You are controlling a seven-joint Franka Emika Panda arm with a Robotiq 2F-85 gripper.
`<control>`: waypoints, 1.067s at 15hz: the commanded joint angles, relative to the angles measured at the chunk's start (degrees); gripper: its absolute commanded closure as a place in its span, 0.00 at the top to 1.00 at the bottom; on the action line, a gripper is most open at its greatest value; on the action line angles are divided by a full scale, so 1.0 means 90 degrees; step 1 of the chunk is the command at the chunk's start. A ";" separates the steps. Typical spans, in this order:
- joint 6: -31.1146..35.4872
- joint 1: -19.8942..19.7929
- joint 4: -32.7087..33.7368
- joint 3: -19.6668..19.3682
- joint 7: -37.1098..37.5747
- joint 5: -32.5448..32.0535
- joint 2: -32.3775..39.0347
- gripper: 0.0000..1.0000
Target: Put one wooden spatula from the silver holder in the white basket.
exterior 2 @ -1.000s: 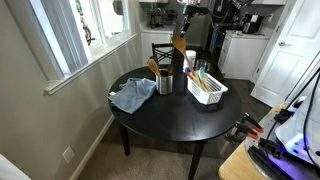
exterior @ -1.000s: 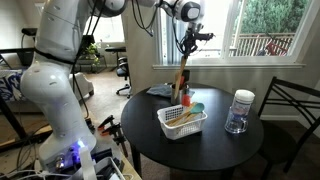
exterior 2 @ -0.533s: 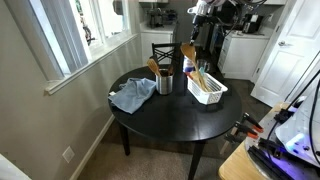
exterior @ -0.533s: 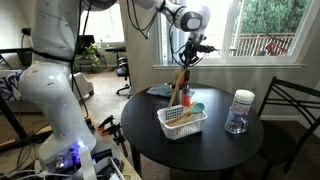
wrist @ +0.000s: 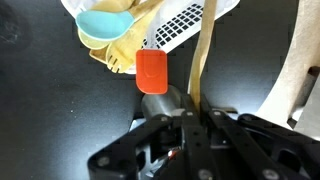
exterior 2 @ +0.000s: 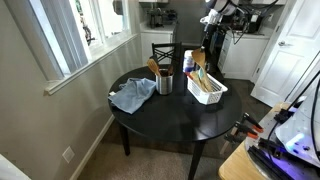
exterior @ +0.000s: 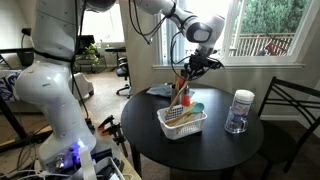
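Desk (exterior 2: pixel 160 125): round, black, standing by a window.
Gripper (exterior: pixel 191 67): clenching the wooden spatula (wrist: pixel 200 55), holding it tilted over the white basket (exterior 2: pixel 208 92).
Silver holder (exterior 2: pixel 165 84): standing just beside the basket, holding other wooden utensils (exterior 2: pixel 153 68).
Around: blue cloth (exterior 2: pixel 130 97) lying near the holder; clear jar (exterior: pixel 239 111) standing apart.
Basket contents: teal spoon (wrist: pixel 104 24), wooden utensils (wrist: pixel 152 71).

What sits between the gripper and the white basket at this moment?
Only the wooden spatula, clamped in the shut gripper and hanging toward the white basket; otherwise just air. This shows in an exterior view and the wrist view.
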 commanded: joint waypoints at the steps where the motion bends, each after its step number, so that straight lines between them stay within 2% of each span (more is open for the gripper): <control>1: 0.0532 -0.0077 -0.0368 -0.0027 0.0186 0.0316 -0.0170 0.06; 3: 0.0721 -0.0090 -0.0448 -0.0029 0.0198 0.0377 -0.0176 0.06; 4: 0.0764 -0.0089 -0.0473 -0.0023 0.0207 0.0385 -0.0175 0.32; 6: 0.0850 -0.0066 -0.0512 -0.0018 0.0232 0.0376 -0.0181 0.39; 13: 0.0883 -0.0028 -0.0531 0.0033 0.0220 0.0353 -0.0194 0.83; 14: 0.0657 -0.0066 -0.0239 0.0020 0.0124 0.0235 0.0012 0.65; 16: 0.0657 -0.0059 -0.0239 0.0032 0.0124 0.0236 0.0012 0.79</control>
